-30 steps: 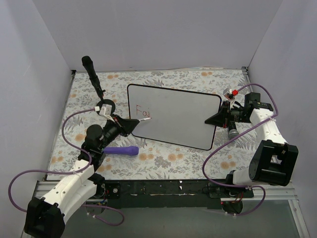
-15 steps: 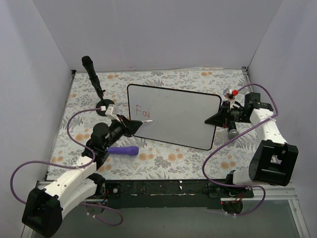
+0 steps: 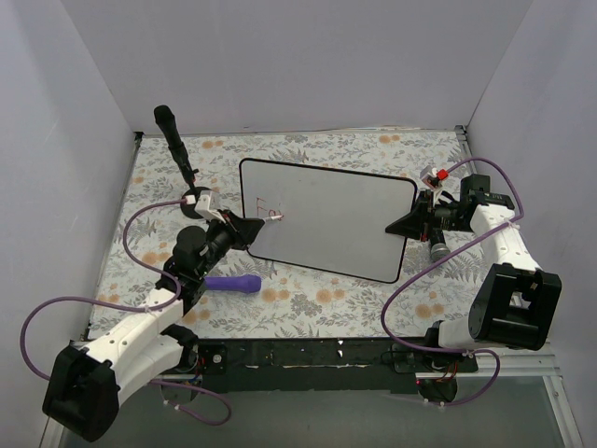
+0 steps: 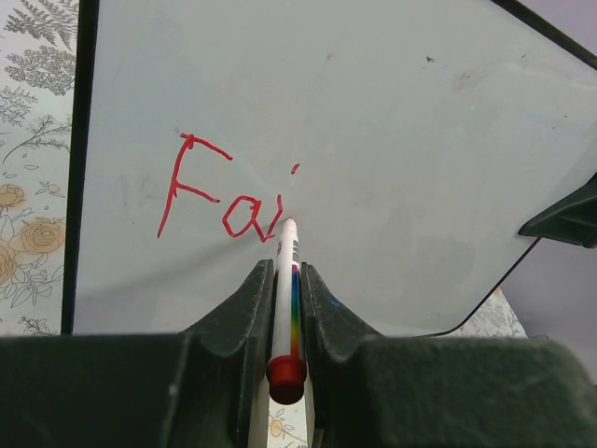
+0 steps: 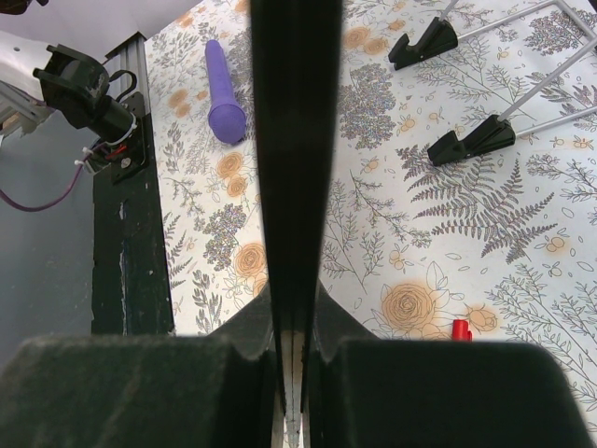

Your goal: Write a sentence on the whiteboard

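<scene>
Left pincer writing, right pincer pinning the whiteboard

At the whiteboard's (image 3: 345, 224) left end, the left pincer (image 4: 284, 271) is clenched on a marker (image 4: 286, 245) that points right, with its tip touching the surface. The board is held up off the bench (image 3: 308, 299) with its long axis running left to right, a bit skewed. The sentence (image 4: 235, 220) sits near its left edge. The left wrist view makes it readable as "Fai"; from the top it's small red lettering. At the board's right edge, the right pincer (image 3: 403, 224) is clamped on the frame. Its wrist view shows the board edge-on, with a purple tool (image 5: 224, 93) on the bench beyond it.
</scene>
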Motion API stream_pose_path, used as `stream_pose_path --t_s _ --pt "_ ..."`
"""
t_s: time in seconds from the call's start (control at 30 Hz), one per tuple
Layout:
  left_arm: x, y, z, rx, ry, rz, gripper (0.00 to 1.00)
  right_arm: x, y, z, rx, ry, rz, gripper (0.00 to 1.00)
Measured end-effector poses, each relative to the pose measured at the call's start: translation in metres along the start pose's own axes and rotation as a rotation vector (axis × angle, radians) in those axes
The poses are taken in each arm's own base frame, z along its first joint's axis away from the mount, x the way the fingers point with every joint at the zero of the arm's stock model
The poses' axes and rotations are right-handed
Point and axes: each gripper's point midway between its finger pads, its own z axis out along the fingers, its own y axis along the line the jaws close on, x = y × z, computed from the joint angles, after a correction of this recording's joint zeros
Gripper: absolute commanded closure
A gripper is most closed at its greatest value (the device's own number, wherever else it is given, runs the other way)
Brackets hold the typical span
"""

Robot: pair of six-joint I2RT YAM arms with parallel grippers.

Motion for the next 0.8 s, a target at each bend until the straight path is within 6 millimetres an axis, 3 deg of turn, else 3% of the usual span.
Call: stream_pose_path --t_s 0.8 --pt "0.003 -0.005 0.014 0.031 0.022 -0.016 1.00 0.000 0.000 0.000 0.000 -0.001 0.011 0.99"
